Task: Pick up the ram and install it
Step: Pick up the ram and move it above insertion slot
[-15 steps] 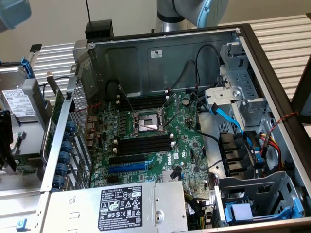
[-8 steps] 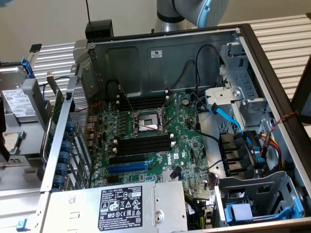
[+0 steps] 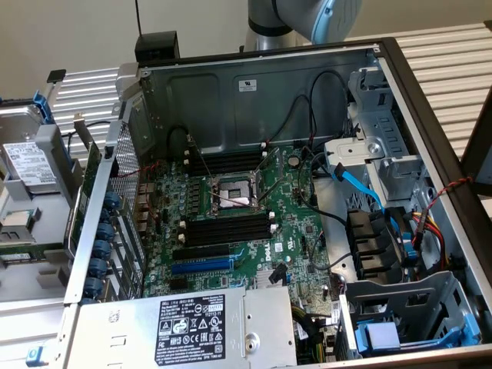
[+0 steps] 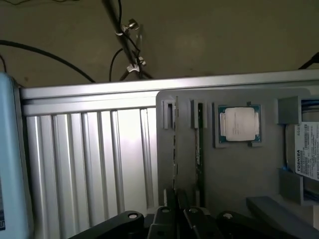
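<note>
I see the gripper (image 4: 177,198) with its fingers pinched together above the ram (image 4: 175,144), which stands on edge in a slot of the grey tray (image 4: 234,174), near the CPU (image 4: 239,124).

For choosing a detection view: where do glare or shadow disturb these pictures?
Wrist view: strong glare on the ribbed table; the ram in its grey tray is evenly, dully lit. Exterior view: the motherboard lies shaded inside the case.
</note>
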You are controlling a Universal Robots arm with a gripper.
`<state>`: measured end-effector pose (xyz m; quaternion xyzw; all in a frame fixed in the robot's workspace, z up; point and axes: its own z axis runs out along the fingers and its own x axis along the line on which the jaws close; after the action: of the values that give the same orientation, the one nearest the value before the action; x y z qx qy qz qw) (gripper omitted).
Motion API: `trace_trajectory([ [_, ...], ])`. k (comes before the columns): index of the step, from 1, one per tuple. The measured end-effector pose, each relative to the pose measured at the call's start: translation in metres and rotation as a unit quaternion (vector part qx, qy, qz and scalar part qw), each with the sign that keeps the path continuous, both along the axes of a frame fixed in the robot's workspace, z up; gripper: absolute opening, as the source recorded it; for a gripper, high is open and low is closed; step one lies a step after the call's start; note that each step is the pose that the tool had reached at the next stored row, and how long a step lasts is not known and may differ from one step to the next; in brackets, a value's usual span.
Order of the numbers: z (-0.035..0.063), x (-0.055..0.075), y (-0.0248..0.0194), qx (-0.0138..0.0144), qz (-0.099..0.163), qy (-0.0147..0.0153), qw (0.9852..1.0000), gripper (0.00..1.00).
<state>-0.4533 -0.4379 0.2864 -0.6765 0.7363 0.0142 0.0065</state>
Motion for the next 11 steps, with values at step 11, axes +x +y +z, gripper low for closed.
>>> trace_trajectory([
  [11, 0.0499, 0.025, -0.0104, 0.0006, 0.000, 0.0008, 1.0000, 0.13],
])
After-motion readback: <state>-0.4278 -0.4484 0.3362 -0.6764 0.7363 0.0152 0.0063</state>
